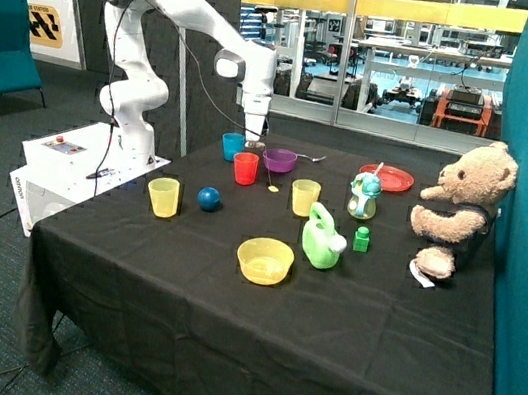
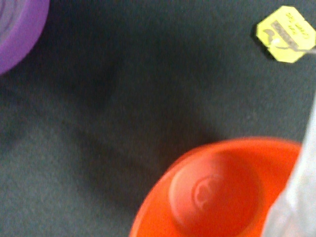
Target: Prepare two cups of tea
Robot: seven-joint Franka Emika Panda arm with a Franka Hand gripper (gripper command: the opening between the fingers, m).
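The red cup (image 1: 246, 168) stands next to the light blue cup (image 1: 233, 146) at the back of the table. My gripper (image 1: 253, 143) hangs just above them, over the red cup's rim. In the wrist view the red cup (image 2: 217, 192) is seen from above with nothing inside. A pale, blurred tea bag (image 2: 298, 192) hangs close to the camera over the cup's edge, held in the gripper. Its thin string leads to a yellow tag (image 2: 286, 33) lying on the cloth, which also shows in the outside view (image 1: 274, 188). The inside of the blue cup is hidden.
A purple bowl (image 1: 279, 161) with a spoon stands beside the red cup. Two yellow cups (image 1: 164, 196) (image 1: 305, 196), a blue ball (image 1: 208, 198), a yellow bowl (image 1: 265, 260), a green teapot (image 1: 322, 239), a red plate (image 1: 387, 178) and a teddy bear (image 1: 460, 205) share the table.
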